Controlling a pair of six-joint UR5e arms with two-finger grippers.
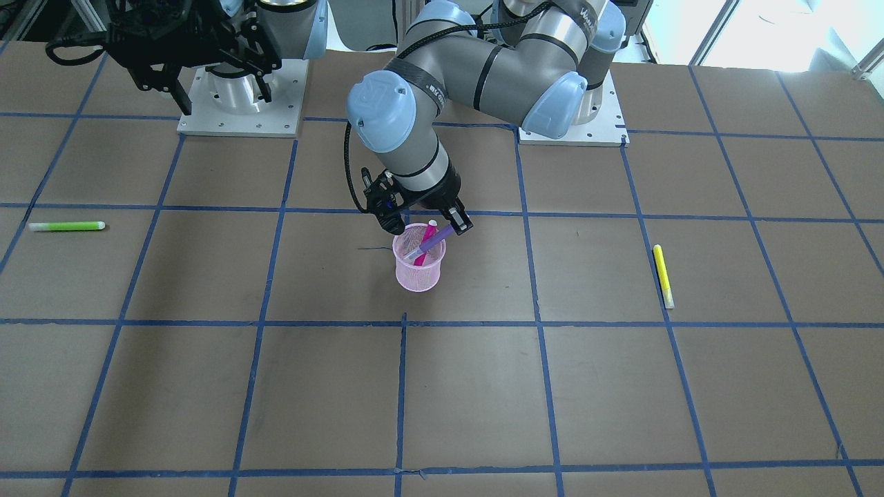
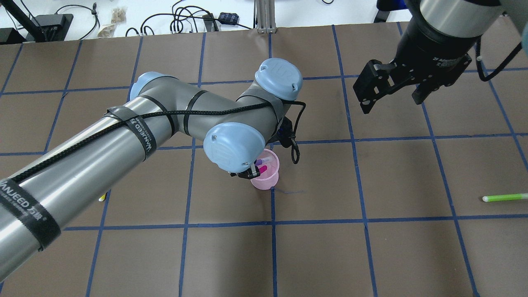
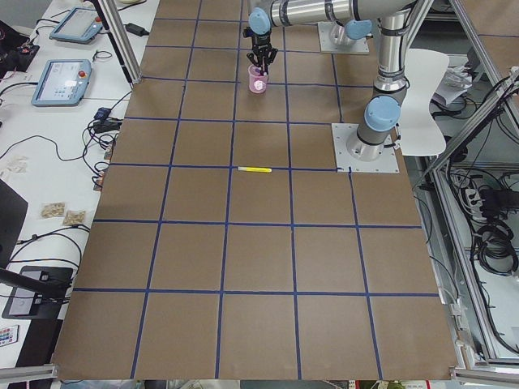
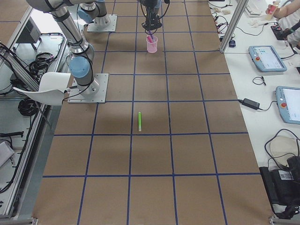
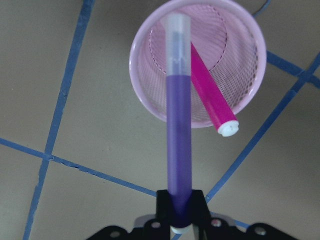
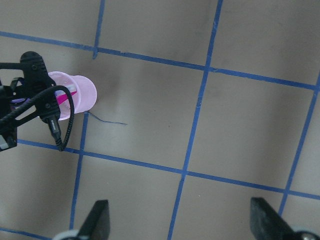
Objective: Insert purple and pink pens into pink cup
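Observation:
The pink mesh cup [image 1: 419, 270] stands upright near the table's middle. A pink pen [image 5: 207, 92] leans inside it, its white end over the rim. My left gripper [image 5: 179, 207] is shut on the back end of a purple pen [image 5: 178, 140]. It holds the pen tilted, with the clear cap tip inside the cup's mouth [image 5: 145, 90]. In the front view, the left gripper [image 1: 452, 226] is just above and behind the cup. My right gripper [image 2: 392, 93] is open and empty, raised far from the cup near its base.
A green pen [image 1: 67, 226] lies on the table toward my right side. A yellow pen [image 1: 663, 275] lies toward my left side. The two arm base plates [image 1: 238, 103] sit at the table's robot edge. Blue tape lines grid the brown table.

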